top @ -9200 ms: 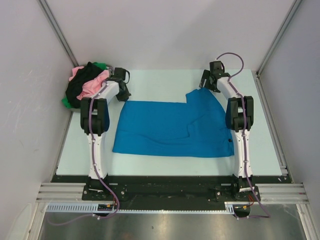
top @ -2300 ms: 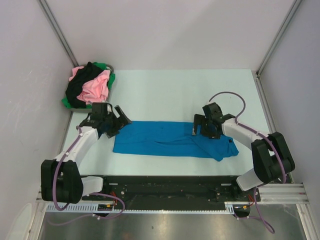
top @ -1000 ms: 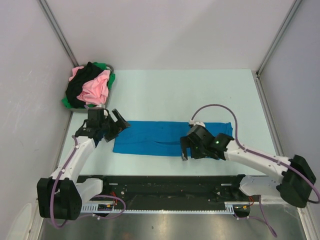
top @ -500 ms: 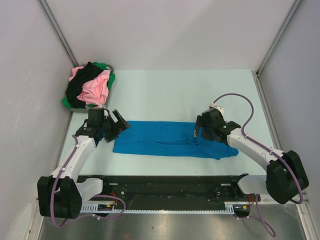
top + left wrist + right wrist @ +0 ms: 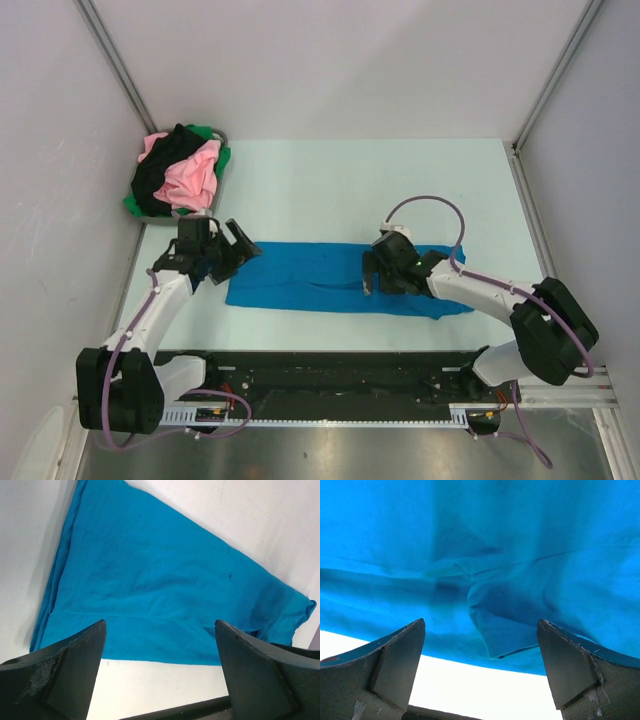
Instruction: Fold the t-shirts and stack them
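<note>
The blue t-shirt [image 5: 300, 275] has been brought from a broad spread sheet down to a long narrow band, laid across the desk [image 5: 330, 180]. The right end effector [image 5: 368, 278] has been shifted within the last moment from the right end of the blue t-shirt to just right of its middle. There it is held low over the cloth with its jaws fully apart and nothing gripped. In the right wrist view a small folded flap and some creases are seen directly under it. The left end effector [image 5: 235, 255] has been kept at the left end of the blue t-shirt, equally wide open and empty, with the band seen running away from it in the left wrist view.

The lengthwise fold is judged done. A crosswise fold is judged to be next, and the rumpled patch may need smoothing first.

Beyond the left end of the blue t-shirt, well apart from it, a grey basket [image 5: 224, 137] is seen. Pink [image 5: 190, 175], black [image 5: 160, 170] and green [image 5: 130, 205] shirts are heaped in it unfolded.
</note>
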